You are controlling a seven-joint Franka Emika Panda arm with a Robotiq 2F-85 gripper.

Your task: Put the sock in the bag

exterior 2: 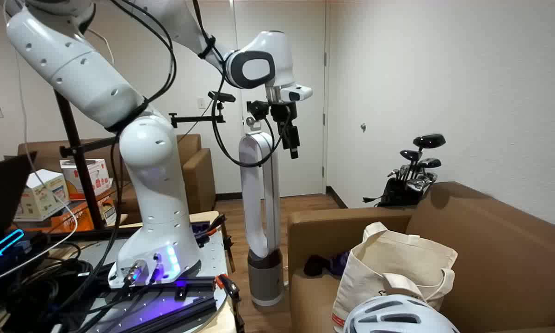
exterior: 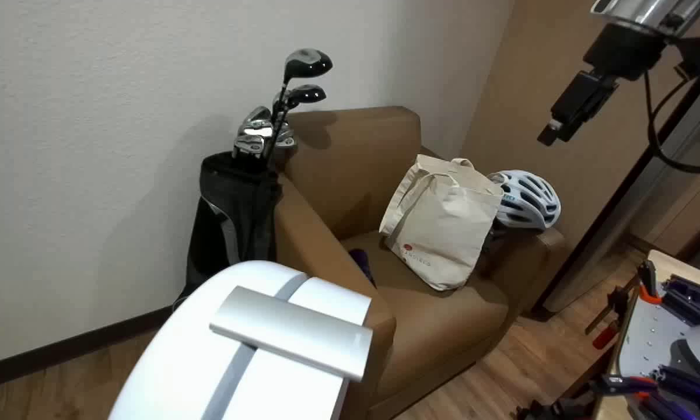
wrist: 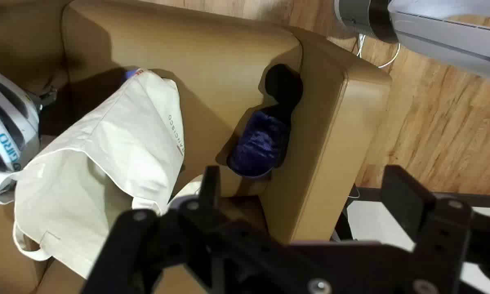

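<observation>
The sock, dark navy-blue with a black rounded end, lies on the armchair seat against the inner side of an armrest. It also shows in both exterior views, partly hidden by the armrest in one and by the bag in the other. The cream canvas bag stands tilted on the seat; its mouth gapes open in the wrist view and in an exterior view. My gripper is open and empty, high above the chair, apart from sock and bag; it shows in both exterior views.
The brown armchair has raised armrests and a backrest. A white bicycle helmet sits beside the bag on an armrest. A black golf bag with clubs stands by the wall. A tall bladeless fan stands near the chair.
</observation>
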